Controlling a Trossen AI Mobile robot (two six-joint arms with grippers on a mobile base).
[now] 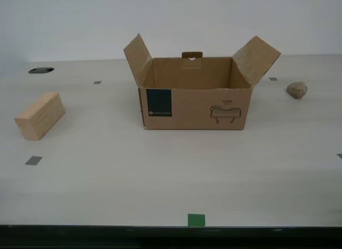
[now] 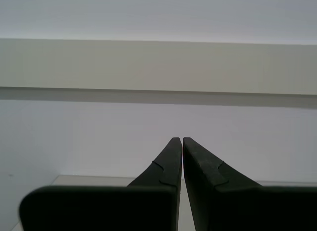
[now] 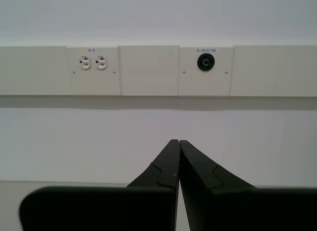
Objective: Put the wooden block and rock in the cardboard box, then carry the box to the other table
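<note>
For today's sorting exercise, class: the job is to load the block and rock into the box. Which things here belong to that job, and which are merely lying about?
Belong to the job:
wooden block
rock
cardboard box, open and empty

Just lying about:
grey tape squares
green tape mark
dark oval opening in the tabletop
wall sockets

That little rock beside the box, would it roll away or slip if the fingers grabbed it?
The rock looks lumpy and irregular, so it would probably wobble rather than roll far. Its rough surface should grip fairly well, though uneven faces may let it twist between fingers. It is probably heavy for its small size.
</note>
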